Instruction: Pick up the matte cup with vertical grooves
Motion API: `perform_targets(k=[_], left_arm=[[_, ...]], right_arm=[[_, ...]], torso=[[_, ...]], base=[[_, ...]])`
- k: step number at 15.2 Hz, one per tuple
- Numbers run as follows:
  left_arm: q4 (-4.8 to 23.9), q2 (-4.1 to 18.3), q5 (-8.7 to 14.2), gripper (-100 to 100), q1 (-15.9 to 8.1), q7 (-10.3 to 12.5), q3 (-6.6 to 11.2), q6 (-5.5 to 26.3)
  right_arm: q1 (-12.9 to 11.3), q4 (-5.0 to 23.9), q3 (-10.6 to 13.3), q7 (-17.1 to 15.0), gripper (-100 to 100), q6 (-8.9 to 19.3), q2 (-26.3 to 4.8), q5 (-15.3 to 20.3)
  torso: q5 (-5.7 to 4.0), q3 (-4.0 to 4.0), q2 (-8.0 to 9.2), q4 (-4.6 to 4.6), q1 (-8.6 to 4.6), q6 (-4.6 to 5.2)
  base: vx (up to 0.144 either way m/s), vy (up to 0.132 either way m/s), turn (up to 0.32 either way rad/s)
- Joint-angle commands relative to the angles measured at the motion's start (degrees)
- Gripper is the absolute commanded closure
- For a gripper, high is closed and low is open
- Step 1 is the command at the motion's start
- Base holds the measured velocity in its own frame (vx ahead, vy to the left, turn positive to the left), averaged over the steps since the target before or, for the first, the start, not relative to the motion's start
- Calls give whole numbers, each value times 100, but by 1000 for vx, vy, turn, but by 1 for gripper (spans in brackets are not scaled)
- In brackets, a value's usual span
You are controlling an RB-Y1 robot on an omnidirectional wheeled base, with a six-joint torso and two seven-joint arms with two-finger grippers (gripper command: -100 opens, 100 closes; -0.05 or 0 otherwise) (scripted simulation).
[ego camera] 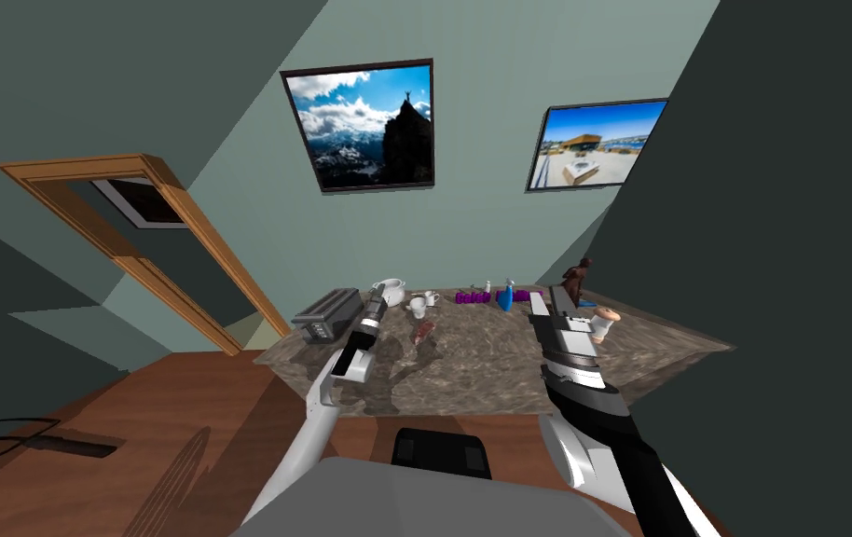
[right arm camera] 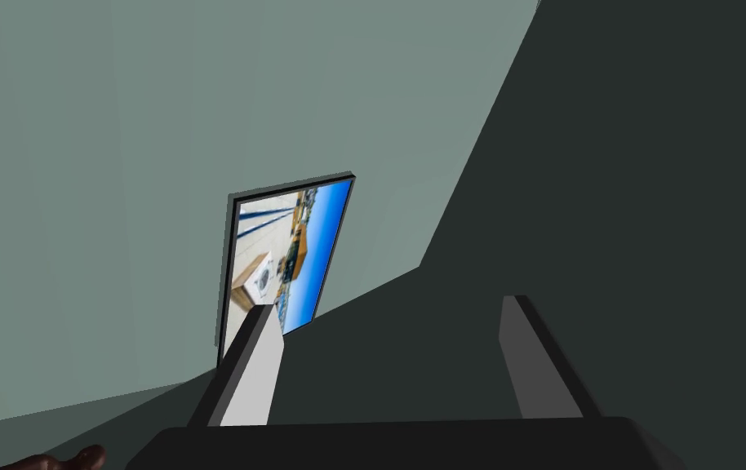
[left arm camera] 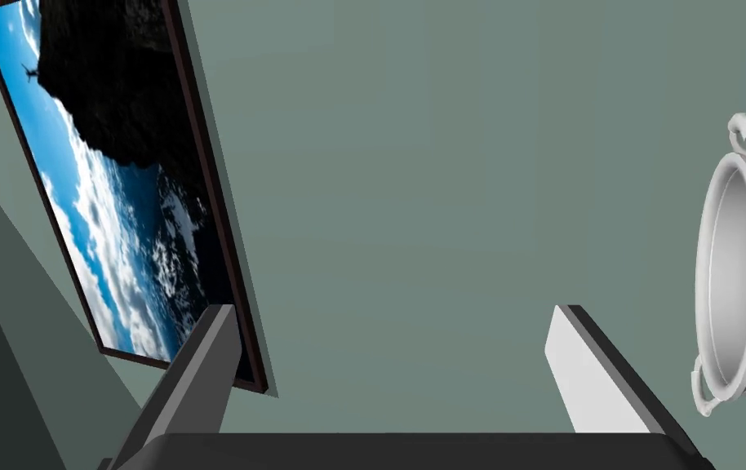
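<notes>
Two small white cups (ego camera: 418, 306) (ego camera: 431, 298) stand at the back of the mottled brown table (ego camera: 499, 373); grooves are too small to make out. A pale cup with a peach rim (ego camera: 604, 322) stands at the right side, close beside my right forearm. My left gripper (ego camera: 378, 296) (left arm camera: 392, 314) hovers open over the table's back left with nothing between its fingers. A white two-handled pot (ego camera: 390, 291) (left arm camera: 739, 277) sits just beside it. My right gripper (ego camera: 538, 300) (right arm camera: 389, 306) is raised above the table's back right, open and holding nothing.
A grey toaster (ego camera: 326, 315) stands at the table's left end. A small brown object (ego camera: 424, 331) lies in front of the cups. Purple items (ego camera: 473, 297), a blue bottle (ego camera: 505, 296) and a brown figurine (ego camera: 576, 280) line the back edge. A wooden door frame (ego camera: 135, 242) is at the left.
</notes>
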Motion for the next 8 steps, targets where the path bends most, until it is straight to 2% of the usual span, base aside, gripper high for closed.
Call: perform_targets(k=[1, 3, 4, 5, 7, 8], left_arm=[[286, 61, 81, -100, -286, -13, 41, 286], [384, 61, 81, -100, -348, -13, 41, 509], [384, 61, 81, -100, -348, -13, 41, 509], [687, 112, 154, -100, -617, -25, 74, 685], [709, 112, 154, -100, -635, -25, 74, 882], [709, 112, 154, -100, -635, -25, 74, 882]], right_arm=[[0, 0, 0, 0, 0, 0, 0, 0], [0, 0, 0, 0, 0, 0, 0, 0], [0, 0, 0, 0, 0, 0, 0, 0], [0, 0, 0, 0, 0, 0, 0, 0], [0, 0, 0, 0, 0, 0, 0, 0], [0, 0, 0, 0, 0, 0, 0, 0]], torso=[[0, 0, 0, 0, 0, 0], [0, 0, 0, 0, -2, 2], [0, 0, 0, 0, -1, 0], [0, 0, -1, 0, 1, -1], [0, -1, -2, 0, 1, 1], [0, -1, -2, -1, 1, 0]], base=[[-21, -16, -40], [-22, -15, -32], [-9, -7, 2], [-13, -11, -32], [-16, -11, -37], [-8, -6, 2]])
